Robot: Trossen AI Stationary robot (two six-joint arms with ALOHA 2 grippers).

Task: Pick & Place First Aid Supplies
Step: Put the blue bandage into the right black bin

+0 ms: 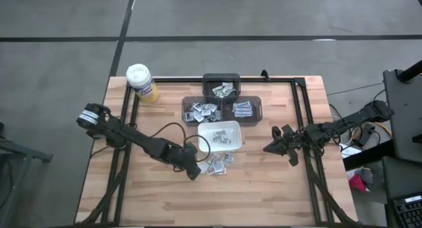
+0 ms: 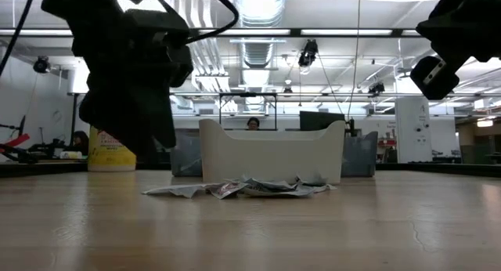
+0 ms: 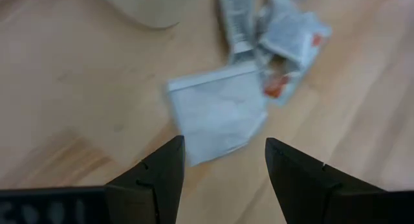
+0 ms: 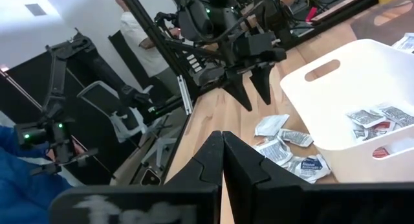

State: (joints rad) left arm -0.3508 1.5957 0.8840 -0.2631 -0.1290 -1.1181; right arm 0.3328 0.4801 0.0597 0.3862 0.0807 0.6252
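Flat packets (image 3: 220,114) — white-grey, red print

White-grey packets (image 1: 218,165) with red print; white dish (image 1: 219,137); yellow canister (image 1: 142,83).

Two dark jointed robot arms trailing black cables, each ending in tapered, matte black wedge-shaped fingers (image 3: 158,182).

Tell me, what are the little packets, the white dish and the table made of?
The packets look like thin paper or foil: flat, crinkled, matte, with printed marks. The white dish seems to be smooth moulded plastic, with a cut-out handle slot in its wall. The table looks like wood: pale planks with visible grain.
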